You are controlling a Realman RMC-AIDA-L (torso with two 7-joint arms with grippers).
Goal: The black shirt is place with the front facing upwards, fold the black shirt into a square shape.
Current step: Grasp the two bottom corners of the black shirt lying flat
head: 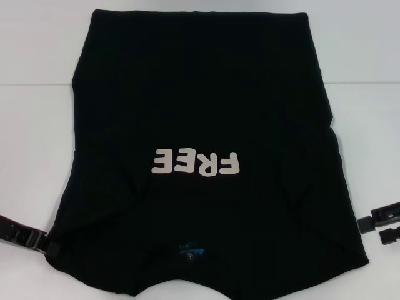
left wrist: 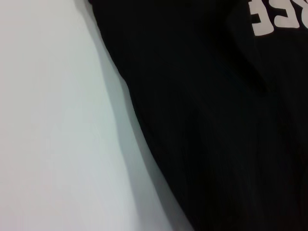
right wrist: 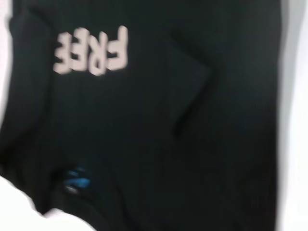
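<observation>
one shirt [head: 200, 125] lies flat, front up, filling the middle of the white table [head: 37, 62], collar at the near edge, hem toward the far edge. both sleeves look already turned in, so i'd judge the side folds done. two grippers: the left gripper [head: 25, 239] touches the shirt's near-left corner, fingers nearly closed, pinching it; the right gripper [head: 381, 226], just beside the near-right corner, stands apart. next probably calls for pinching both near corners and carrying them toward the hem.

Black shirt [left wrist: 211, 125] lies flat on white surface [left wrist: 53, 125], curved edge running diagonally, part of white lettering [left wrist: 276, 17] showing.
</observation>
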